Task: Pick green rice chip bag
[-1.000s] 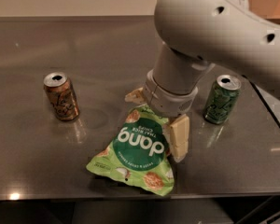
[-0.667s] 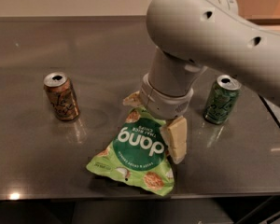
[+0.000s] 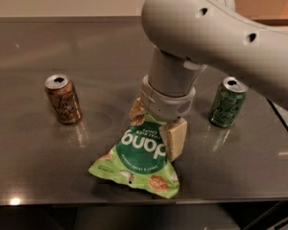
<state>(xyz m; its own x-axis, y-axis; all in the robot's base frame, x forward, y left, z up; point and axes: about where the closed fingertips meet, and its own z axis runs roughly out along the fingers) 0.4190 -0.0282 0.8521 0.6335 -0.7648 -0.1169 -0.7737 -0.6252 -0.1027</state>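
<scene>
The green rice chip bag lies flat on the dark table, front centre, its "dang" logo upside down towards me. My gripper comes down from above onto the bag's far, narrowed end. One tan finger is at the bag's upper left edge. The other finger presses on its upper right side. The bag's top is between them. The bag's lower edge rests on the table.
A brown drink can stands to the left of the bag. A dark green drink can stands to the right, close behind my arm. The table's front edge runs just below the bag.
My arm has shifted slightly left and the two fingers have come closer together around the bag's top end. The bag and both cans stay where they were.
</scene>
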